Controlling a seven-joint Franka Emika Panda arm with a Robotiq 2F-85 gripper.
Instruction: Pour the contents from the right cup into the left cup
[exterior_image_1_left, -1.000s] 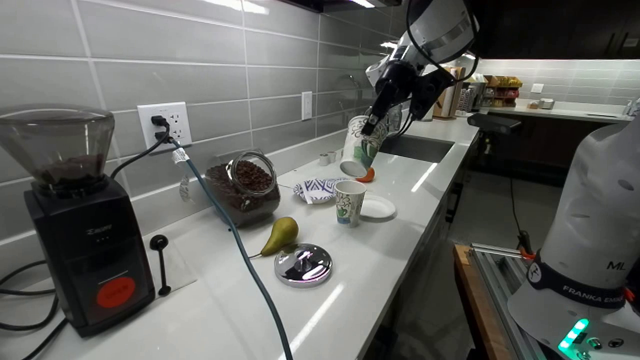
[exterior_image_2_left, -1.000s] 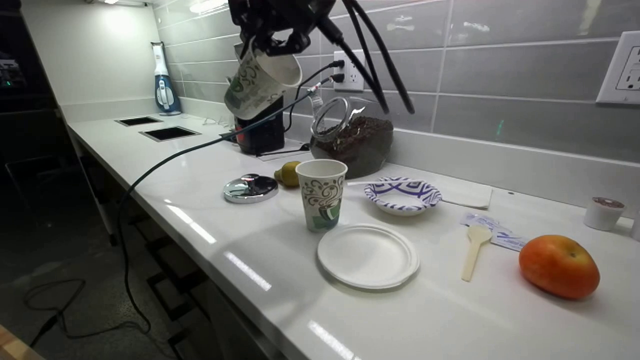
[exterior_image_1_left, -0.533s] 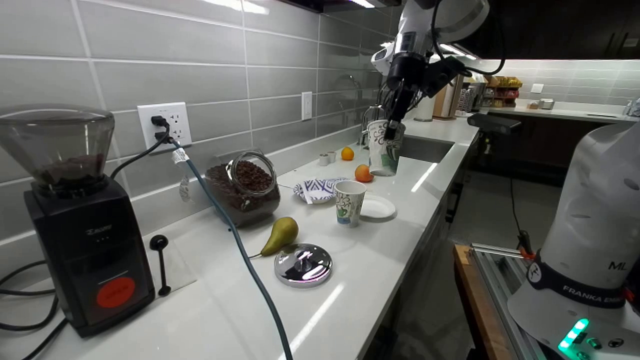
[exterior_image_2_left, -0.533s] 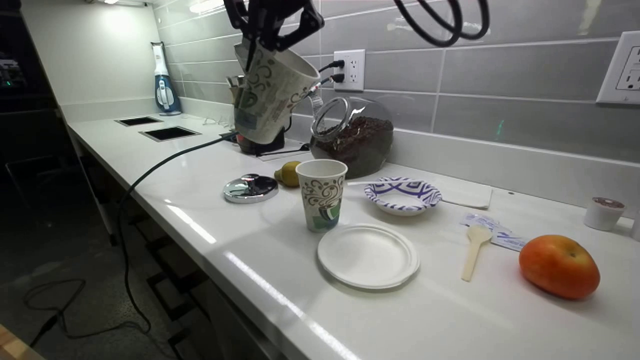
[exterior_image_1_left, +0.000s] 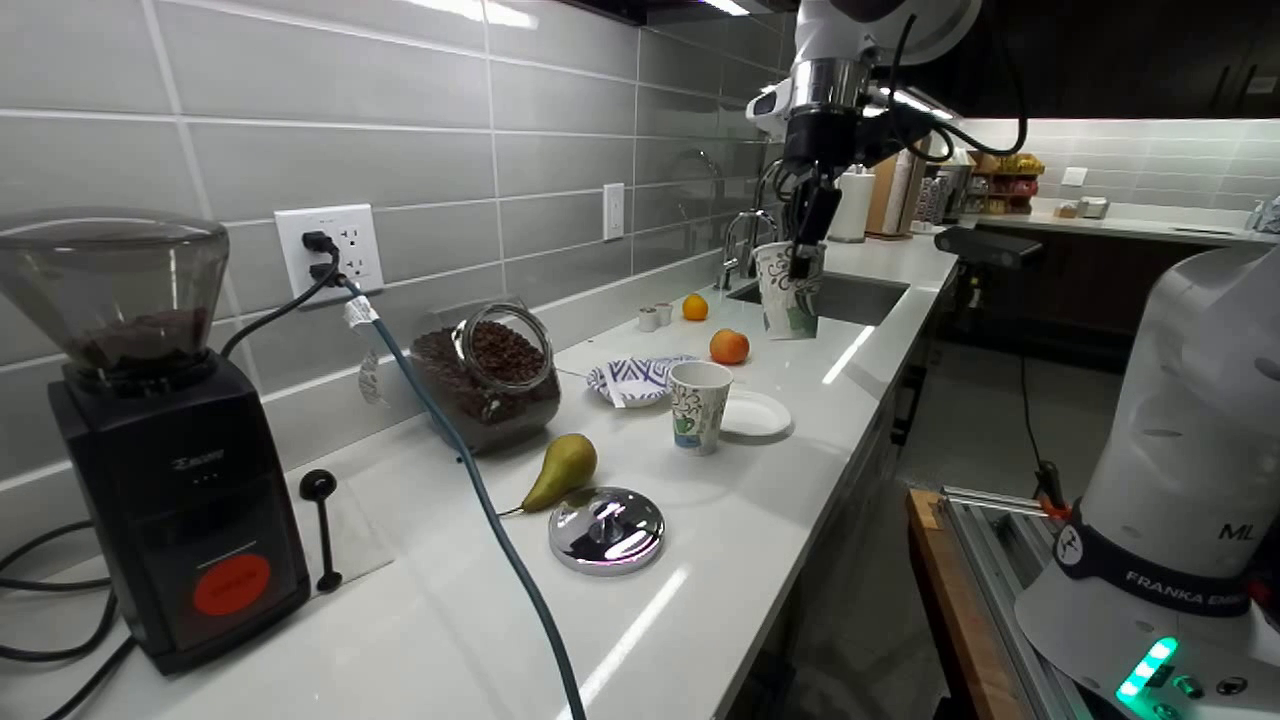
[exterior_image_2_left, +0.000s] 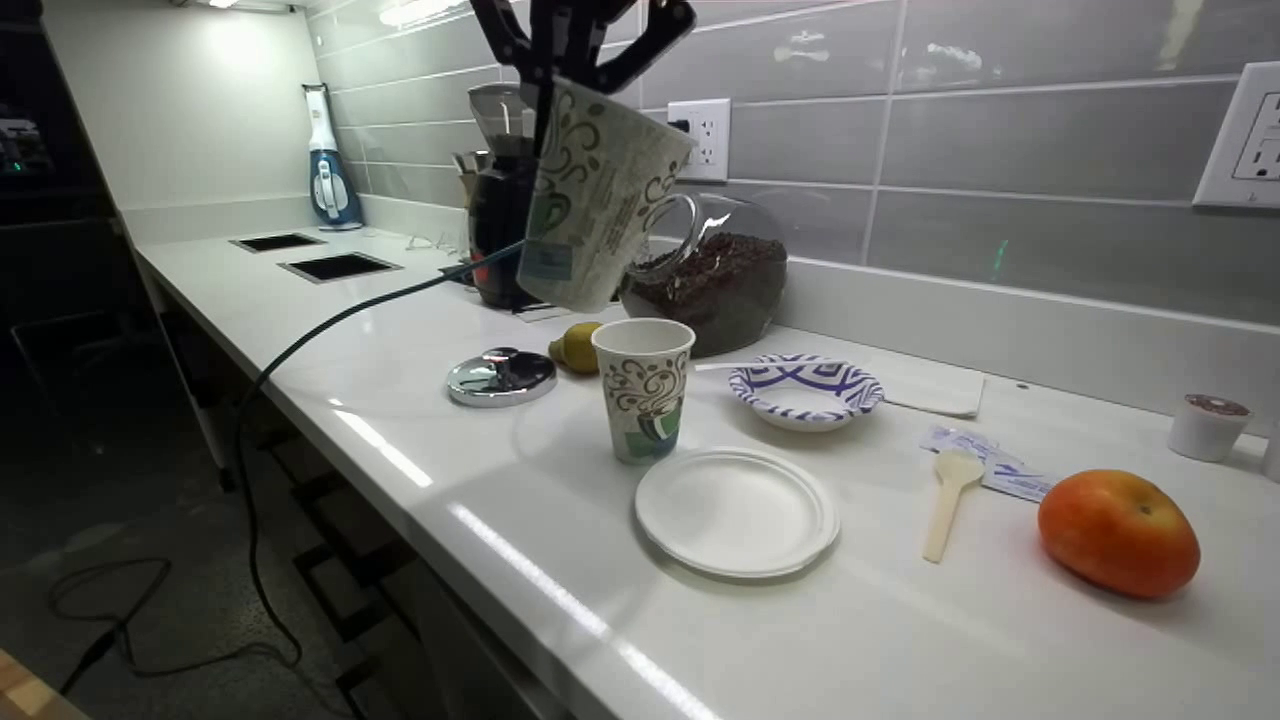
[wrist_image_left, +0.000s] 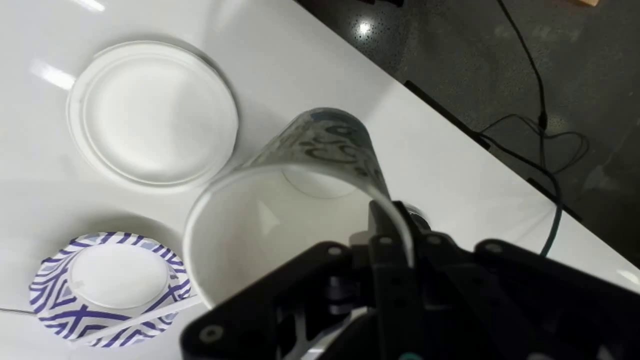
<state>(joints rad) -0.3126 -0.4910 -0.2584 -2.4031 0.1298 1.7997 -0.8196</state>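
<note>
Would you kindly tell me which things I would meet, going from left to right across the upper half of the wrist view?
White plate → held cup → dark cord.

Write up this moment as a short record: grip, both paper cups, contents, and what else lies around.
Gripper: pinching the wall of the held cup near its rim
Pose of the held cup: in the air, tilted, mouth higher than base
Standing cup: upright on the counter, beside the white plate
Print: swirls on both
Contents: what shows inside the held cup in the wrist view looks bare; the other's bottom is hidden
Also there: patterned bowl, pear, shiny lid, pale spoon, glass jar
</note>
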